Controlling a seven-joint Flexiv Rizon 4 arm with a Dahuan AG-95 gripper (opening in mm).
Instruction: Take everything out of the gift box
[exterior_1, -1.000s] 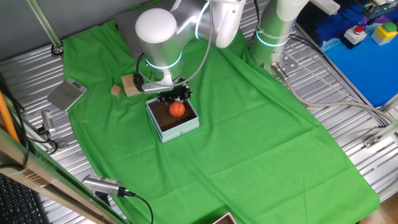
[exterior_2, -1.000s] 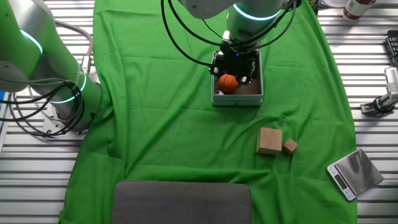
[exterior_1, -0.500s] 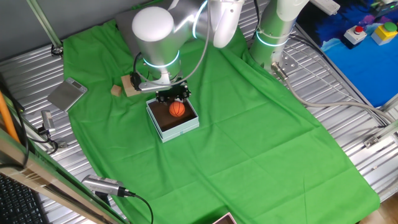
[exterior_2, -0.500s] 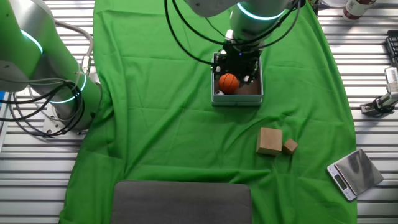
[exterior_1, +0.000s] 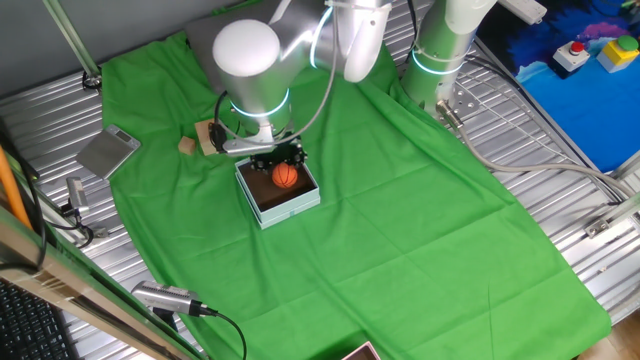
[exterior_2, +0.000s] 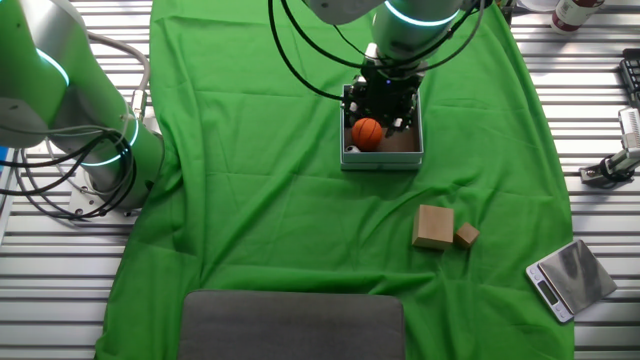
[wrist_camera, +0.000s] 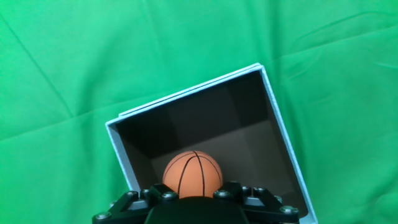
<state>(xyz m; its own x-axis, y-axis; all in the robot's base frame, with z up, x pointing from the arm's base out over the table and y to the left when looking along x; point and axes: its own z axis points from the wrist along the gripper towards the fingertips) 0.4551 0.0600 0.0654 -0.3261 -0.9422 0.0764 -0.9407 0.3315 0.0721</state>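
Note:
The gift box (exterior_1: 292, 210) (exterior_2: 383, 163) (wrist_camera: 283, 134) sits on the green cloth, pale outside and dark brown inside. An orange basketball (exterior_1: 286, 176) (exterior_2: 367, 132) (wrist_camera: 193, 174) rests in it near one wall. A white bit of the soccer ball (exterior_2: 350, 150) peeks from a corner of the box. My gripper (exterior_1: 274, 158) (exterior_2: 386, 100) (wrist_camera: 193, 190) hangs just over the box, open, its fingers (wrist_camera: 163, 195) on either side of the basketball's near edge. A large tan wooden block (exterior_1: 207, 135) (exterior_2: 433, 226) and a small one (exterior_1: 186, 145) (exterior_2: 466, 235) lie on the cloth outside the box.
A small grey scale (exterior_1: 108, 150) (exterior_2: 570, 278) lies at the cloth's edge on the slatted metal table. A dark grey pad (exterior_2: 292, 325) lies at one end of the cloth. A second arm's base (exterior_1: 440, 60) (exterior_2: 110, 160) stands beside the cloth.
My gripper has shifted slightly sideways over the box. The basketball has stayed where it was in the box.

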